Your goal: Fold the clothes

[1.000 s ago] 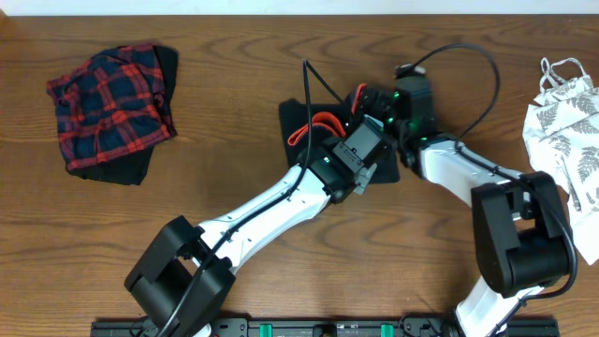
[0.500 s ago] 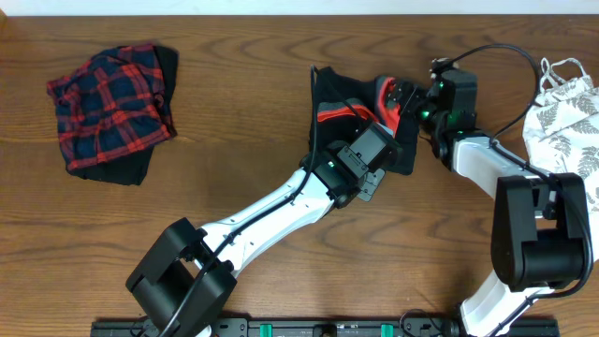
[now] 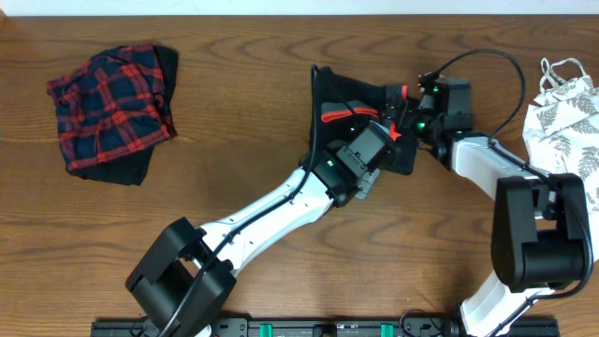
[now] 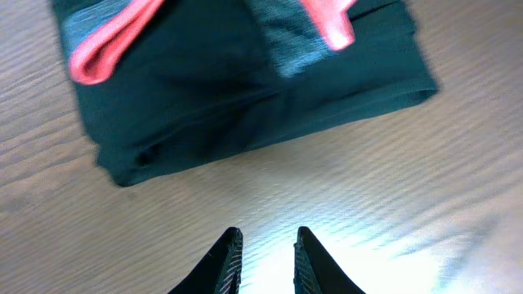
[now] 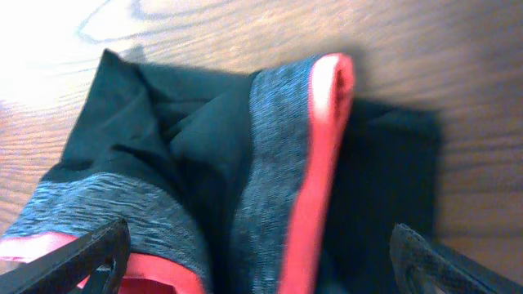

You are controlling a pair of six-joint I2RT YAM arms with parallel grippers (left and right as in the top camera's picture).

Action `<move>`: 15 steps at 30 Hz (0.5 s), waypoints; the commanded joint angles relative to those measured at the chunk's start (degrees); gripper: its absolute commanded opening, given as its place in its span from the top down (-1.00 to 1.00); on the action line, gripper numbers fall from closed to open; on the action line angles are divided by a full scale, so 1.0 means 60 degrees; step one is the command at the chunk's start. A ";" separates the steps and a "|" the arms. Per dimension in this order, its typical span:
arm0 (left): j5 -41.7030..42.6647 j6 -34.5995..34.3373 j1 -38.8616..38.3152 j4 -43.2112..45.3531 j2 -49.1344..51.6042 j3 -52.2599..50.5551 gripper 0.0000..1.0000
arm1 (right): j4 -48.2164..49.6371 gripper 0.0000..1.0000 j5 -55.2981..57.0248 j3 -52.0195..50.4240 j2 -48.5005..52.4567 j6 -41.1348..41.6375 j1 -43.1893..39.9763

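The folded black leggings with a grey-and-coral-red waistband [image 3: 342, 94] lay at the middle of the brown wooden table [image 3: 234, 56], slightly toward the right arm's side. Far off at the left end sat a rumpled red-and-navy plaid piece [image 3: 112, 108] over something black. At the right edge lay a white leaf-print top [image 3: 566, 131], well apart from the bundle.

From overhead, the left arm's wrist covered the near part of the leggings, and a black cable curved along their left edge. The right arm's wrist reached in from the right, at the waistband end.

In the left wrist view the bundle stretched across the picture from side to side. Its rounded black fold faced the left gripper [image 4: 265, 261], with the grey and coral bands on the far side. That claw hung over bare wood just short of the fold, its two tips only narrowly parted and pinching nothing.

The right gripper [image 5: 261, 261] stood spread wide, one finger at each lower corner of its own view. The waistband lay between and beyond them, a coral edge running up and away from the camera. Whether the fingers touched the cloth could not be told.
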 commanded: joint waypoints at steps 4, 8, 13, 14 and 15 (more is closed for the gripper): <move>-0.0594 0.0109 0.1078 -0.0186 0.0011 0.0135 0.49 | -0.0168 -0.98 0.0543 0.0109 -0.1759 -0.1275 -0.0667; -0.0346 0.0157 0.1978 -0.0051 0.0011 0.0135 0.41 | -0.1180 -0.98 0.0892 0.0109 -0.2430 -0.1402 -0.0958; 0.1024 0.0739 0.2976 0.0769 0.0015 0.0135 0.41 | -0.3348 -0.58 0.1621 0.0106 -0.2320 -0.1453 -0.0951; 0.1224 0.0736 0.3155 0.0940 0.0022 0.0135 0.45 | -0.3665 -0.14 0.1636 0.0106 -0.2273 -0.1450 -0.0940; 0.1388 0.0729 0.3333 0.1111 0.0036 0.0135 0.60 | -0.3905 0.26 0.1639 0.0106 -0.2215 -0.1413 -0.0929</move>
